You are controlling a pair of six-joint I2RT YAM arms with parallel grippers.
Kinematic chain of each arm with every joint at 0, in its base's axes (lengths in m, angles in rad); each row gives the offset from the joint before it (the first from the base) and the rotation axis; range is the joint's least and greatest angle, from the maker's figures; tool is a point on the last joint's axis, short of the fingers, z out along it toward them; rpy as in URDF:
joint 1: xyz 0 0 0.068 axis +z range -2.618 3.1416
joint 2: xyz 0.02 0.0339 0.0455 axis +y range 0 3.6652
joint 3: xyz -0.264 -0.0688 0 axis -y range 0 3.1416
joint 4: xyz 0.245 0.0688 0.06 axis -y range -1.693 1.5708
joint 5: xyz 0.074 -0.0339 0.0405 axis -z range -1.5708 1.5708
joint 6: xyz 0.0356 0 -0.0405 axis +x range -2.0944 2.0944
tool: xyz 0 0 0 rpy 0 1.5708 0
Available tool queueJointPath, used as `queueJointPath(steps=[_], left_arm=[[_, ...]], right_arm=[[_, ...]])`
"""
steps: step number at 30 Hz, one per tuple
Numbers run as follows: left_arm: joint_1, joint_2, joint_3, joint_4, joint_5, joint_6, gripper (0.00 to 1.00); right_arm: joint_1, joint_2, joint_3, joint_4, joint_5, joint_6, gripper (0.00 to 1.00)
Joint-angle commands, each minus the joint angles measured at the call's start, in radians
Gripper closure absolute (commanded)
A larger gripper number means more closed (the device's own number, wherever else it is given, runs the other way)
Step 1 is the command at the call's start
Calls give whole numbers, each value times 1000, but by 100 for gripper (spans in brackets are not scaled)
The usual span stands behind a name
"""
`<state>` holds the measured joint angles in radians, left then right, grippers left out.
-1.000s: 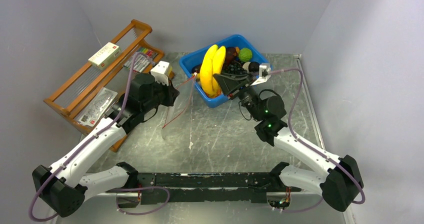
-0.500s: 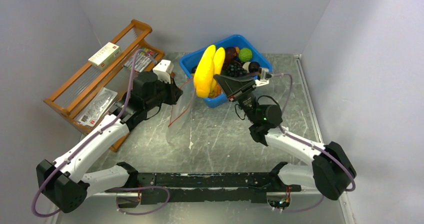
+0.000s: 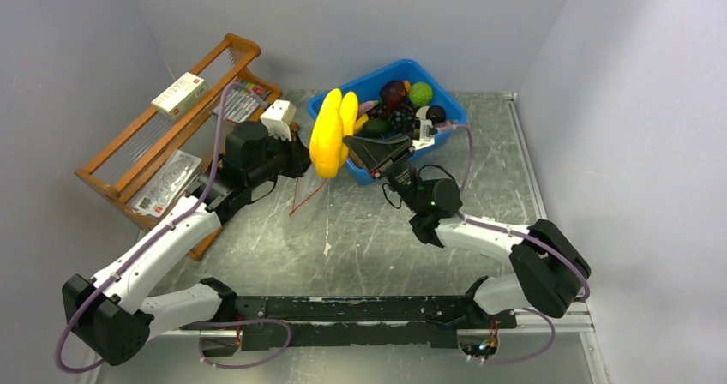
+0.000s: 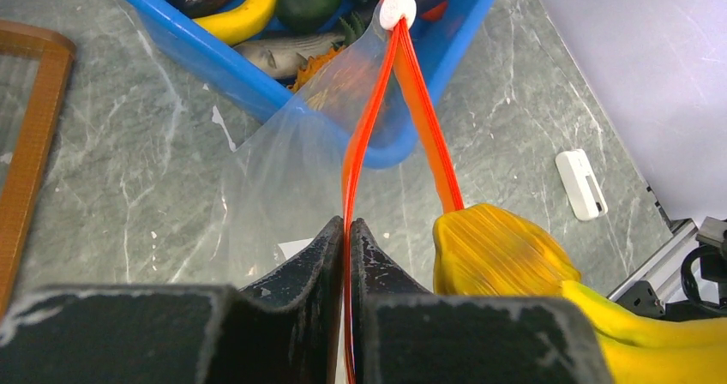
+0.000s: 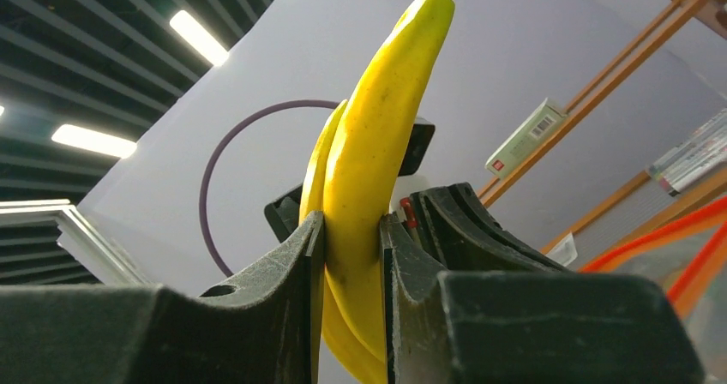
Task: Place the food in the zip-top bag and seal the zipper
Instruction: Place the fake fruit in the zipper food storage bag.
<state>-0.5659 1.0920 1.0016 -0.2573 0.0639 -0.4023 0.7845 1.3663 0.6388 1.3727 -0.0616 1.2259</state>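
My left gripper is shut on the red-orange zipper of the clear zip-top bag, which hangs open below it with its white slider at the far end. In the top view only the bag's red strip shows clearly. My right gripper is shut on the yellow banana bunch and holds it upright in the air, right next to the bag's mouth. The bananas also show in the left wrist view and between my right fingers. The bumpy green ball and the grape cluster lie in the blue bin.
The blue bin with several toy foods stands at the back centre, just behind the bag. A wooden rack with a white box and packets stands at the left. A small white block lies on the table. Grey walls close both sides.
My right arm has carried the banana bunch left, from over the bin's front edge to beside the bag's mouth. My left gripper has kept hold of the zipper and barely moved.
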Motion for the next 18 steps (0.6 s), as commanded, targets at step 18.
queueJointPath(steps=[18], left_arm=[[14,-30,-15,80,59,-70,93]], right_arm=[[28,89,-50,214,234,41,100]])
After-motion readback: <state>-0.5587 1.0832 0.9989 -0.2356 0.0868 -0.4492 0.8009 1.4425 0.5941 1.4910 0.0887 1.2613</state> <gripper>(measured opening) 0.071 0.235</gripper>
